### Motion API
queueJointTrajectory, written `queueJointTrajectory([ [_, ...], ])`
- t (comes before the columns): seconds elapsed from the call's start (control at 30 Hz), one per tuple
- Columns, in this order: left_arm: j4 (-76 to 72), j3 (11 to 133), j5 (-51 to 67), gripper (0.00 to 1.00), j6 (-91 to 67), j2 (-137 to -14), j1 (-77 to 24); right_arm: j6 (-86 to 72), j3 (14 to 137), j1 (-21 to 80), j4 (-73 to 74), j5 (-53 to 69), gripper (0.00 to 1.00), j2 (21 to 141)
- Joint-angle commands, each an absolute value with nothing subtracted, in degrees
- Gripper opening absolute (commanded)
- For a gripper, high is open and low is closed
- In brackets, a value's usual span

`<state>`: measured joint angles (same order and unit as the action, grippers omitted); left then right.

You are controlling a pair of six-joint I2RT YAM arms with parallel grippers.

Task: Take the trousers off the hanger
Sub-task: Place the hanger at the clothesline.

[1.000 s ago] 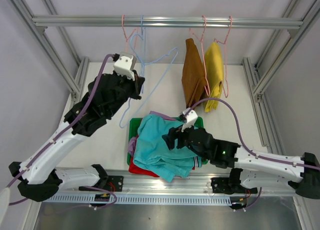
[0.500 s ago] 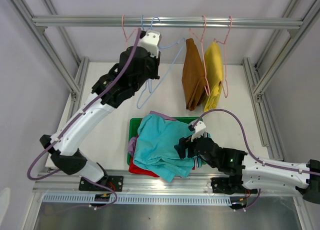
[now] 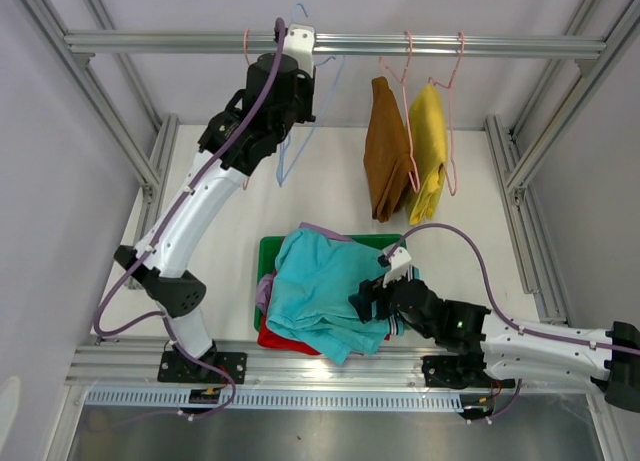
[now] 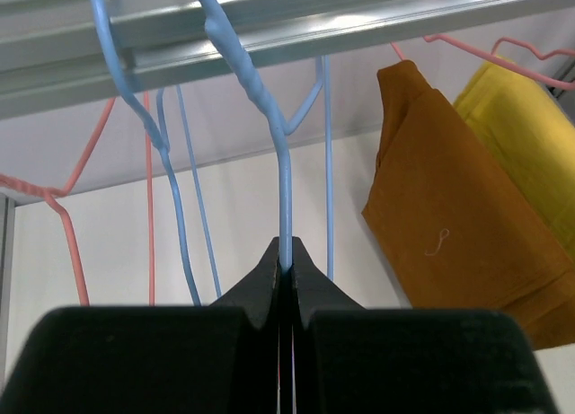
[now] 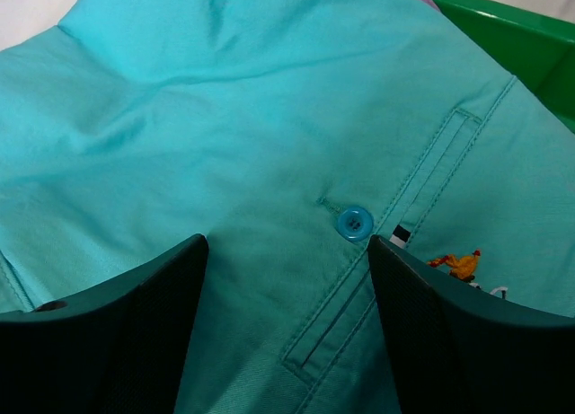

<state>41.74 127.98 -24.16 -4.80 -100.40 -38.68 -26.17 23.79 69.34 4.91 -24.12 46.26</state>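
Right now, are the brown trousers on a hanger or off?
On: the brown trousers hang from a pink hanger on the rail.

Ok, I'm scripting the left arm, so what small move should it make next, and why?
Probably settle the blue hanger on the rail and let go: the left gripper is shut on its empty wire right beneath the rail, while the brown trousers and yellow trousers hang waiting.

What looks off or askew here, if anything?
The teal trousers lie crumpled, not folded, overhanging the near edge of the green tray. The blue hanger pinched in the shut left gripper sits tilted at the rail, empty. Nothing looks damaged.
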Motion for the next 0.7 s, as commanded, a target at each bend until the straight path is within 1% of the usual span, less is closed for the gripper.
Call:
queueJointTrajectory([
  [0.0, 42.01, 132.62, -23.03, 0.0, -3.08, -102.65, -37.18, -28.21, 21.27, 68.73, 2.82, -22.5, 0.77, 46.58],
  [0.37, 41.22, 135.09, -19.87, 0.0, -3.16, -109.42, -34.19, -29.35, 18.46, 67.76, -1.84, -20.83, 0.77, 49.04],
  [0.53, 41.92, 134.83, -18.72, 0.0, -4.04, -110.39, -33.75, -29.62, 17.93, 67.41, -2.72, -20.48, 0.77, 49.83],
  [0.67, 42.1, 132.28, -17.84, 0.0, -5.27, -109.16, -33.75, -29.88, 17.67, 67.32, -2.99, -20.22, 0.77, 49.83],
])
